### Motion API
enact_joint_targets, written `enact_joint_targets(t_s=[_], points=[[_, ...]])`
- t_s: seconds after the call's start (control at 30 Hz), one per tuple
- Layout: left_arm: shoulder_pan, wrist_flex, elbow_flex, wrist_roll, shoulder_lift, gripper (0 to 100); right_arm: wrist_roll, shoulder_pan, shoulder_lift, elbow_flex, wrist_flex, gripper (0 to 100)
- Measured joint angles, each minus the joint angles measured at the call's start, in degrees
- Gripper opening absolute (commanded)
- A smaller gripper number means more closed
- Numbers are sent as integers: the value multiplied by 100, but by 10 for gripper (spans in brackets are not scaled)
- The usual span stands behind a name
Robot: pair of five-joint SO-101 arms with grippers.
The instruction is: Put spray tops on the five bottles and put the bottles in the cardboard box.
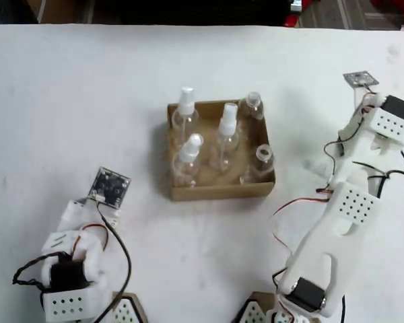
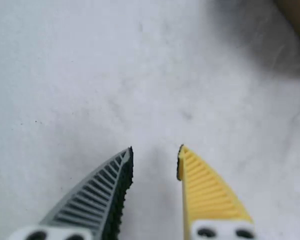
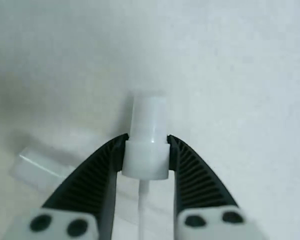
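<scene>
The right gripper [image 3: 146, 141] is clenched on a white plastic spray top [image 3: 149, 120]. Its thin tube runs back between the jaws, so the long axis follows the fingers. The brown cardboard box [image 1: 219, 192] stands at the centre of the frame with five clear plastic bottles [image 1: 223, 145] upright inside. The two uncapped bottles [image 1: 263, 153] are on the box's right side, nearer to this arm, which seems to hang just right of the box. The left gripper [image 2: 155, 150] hangs released over the white table [image 2: 90, 75], lower left.
</scene>
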Motion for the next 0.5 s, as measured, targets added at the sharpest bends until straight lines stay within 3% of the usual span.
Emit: enact_joint_targets(t_s=[0.23,0.5], points=[[0,0,0,0,0,135,352,202,-70,0,0,17],[0,0,0,0,0,135,404,-149,-79,0,-545,17]])
